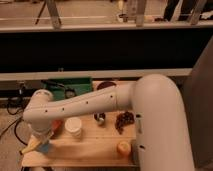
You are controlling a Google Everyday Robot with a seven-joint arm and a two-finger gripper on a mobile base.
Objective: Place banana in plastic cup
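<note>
One banana (31,145): light, stiff, slim; best held mid-length.
Gripper (44,140): near-left, over plastic cup (44,148); holding banana.

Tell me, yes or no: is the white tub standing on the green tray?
No, the tub stands on the wooden table, nearer than the tray; the pincer is well above the table's left edge, holding the banana.

Table (95,145): pale wooden top, lower middle of frame.
White tub (73,127): lower left of centre.
Metal cup (100,118): just right of tub.
Dark cluster (124,120): right of metal cup.
Orange-yellow fruit (123,148): near front edge.
Green tray (75,86): back left.
</note>
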